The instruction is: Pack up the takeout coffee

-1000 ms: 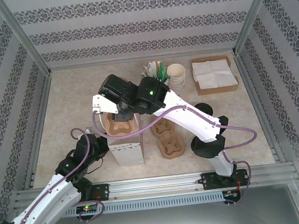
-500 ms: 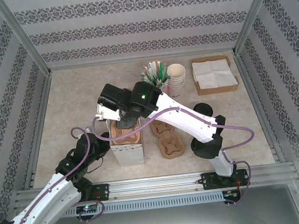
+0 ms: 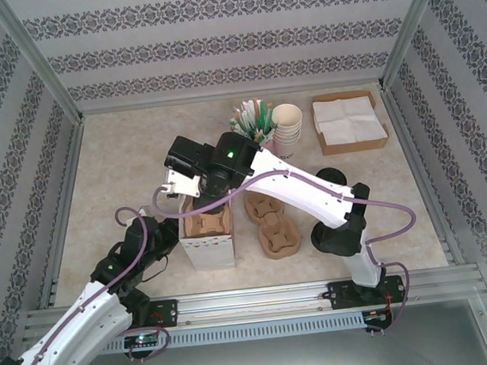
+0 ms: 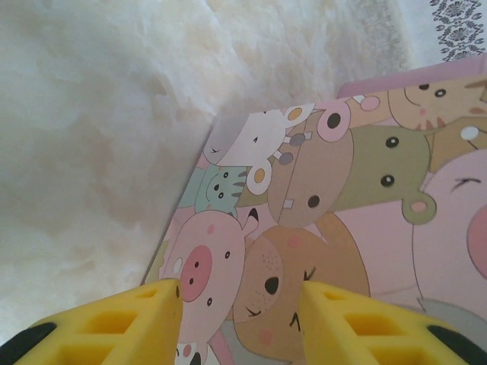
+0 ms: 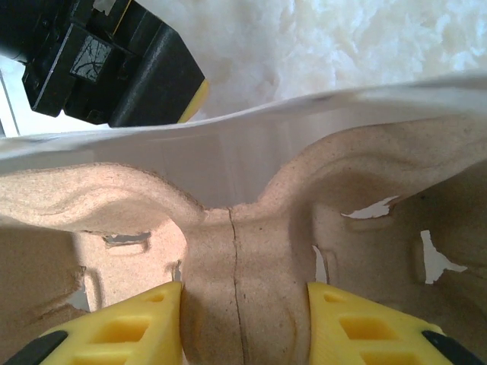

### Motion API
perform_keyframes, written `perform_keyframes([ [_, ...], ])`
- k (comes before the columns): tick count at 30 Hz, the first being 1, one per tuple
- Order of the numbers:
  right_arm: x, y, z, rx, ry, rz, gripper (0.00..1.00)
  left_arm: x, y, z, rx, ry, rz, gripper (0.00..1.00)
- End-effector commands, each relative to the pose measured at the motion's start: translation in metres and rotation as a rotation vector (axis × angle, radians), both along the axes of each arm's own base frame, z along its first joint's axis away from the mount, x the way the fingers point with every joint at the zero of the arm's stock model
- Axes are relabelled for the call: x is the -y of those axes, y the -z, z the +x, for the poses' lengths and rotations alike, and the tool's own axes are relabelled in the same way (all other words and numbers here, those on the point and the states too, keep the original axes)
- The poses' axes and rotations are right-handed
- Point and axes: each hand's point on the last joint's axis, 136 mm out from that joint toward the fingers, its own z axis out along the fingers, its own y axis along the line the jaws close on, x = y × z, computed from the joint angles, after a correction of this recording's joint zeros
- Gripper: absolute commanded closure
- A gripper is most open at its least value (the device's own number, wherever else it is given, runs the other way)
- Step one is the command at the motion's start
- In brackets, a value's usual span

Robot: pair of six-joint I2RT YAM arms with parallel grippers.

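Nearest the arms' bases, the left claw is seen low at the left side of the paper bag. Its yellow fingers are held apart, and the bag's cartoon-animal side is spread across the gap. Whether either finger actually touches the paper cannot be made out. The bag is stood upright on the table, just ahead of the left arm. The cup tray is lodged in the bag's open mouth, its lower part hidden by the white walls. How deep it sits cannot be judged. The right claw is clamped on the tray's cracked middle ridge, one finger pressed to each side. From above, this grip is covered by the arm's own wrist. Just right of the bag, spare trays are laid on the table, partly overlapped by the right arm. A black disc lies farther right — what it is cannot be told. At the far side, a stack of cups is flanked by a holder of sticks and a box of napkins.
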Motion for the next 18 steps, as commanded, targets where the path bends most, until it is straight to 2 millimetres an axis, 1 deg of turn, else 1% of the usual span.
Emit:
perform_keyframes([
  [1, 0.000, -0.012, -0.003, -0.031, 0.013, 0.074, 0.61, 0.000, -0.009, 0.001, 0.018, 0.006, 0.017, 0.55],
  [4, -0.001, -0.009, -0.001, -0.047, 0.010, 0.092, 0.60, 0.001, -0.009, 0.001, 0.019, 0.006, 0.015, 0.55],
  [10, -0.005, -0.004, -0.003, -0.090, -0.015, 0.116, 0.59, 0.001, -0.008, 0.002, 0.016, 0.008, 0.015, 0.55],
  [18, -0.008, 0.003, -0.005, -0.146, -0.005, 0.131, 0.58, 0.002, -0.004, 0.002, 0.008, 0.008, 0.014, 0.55],
])
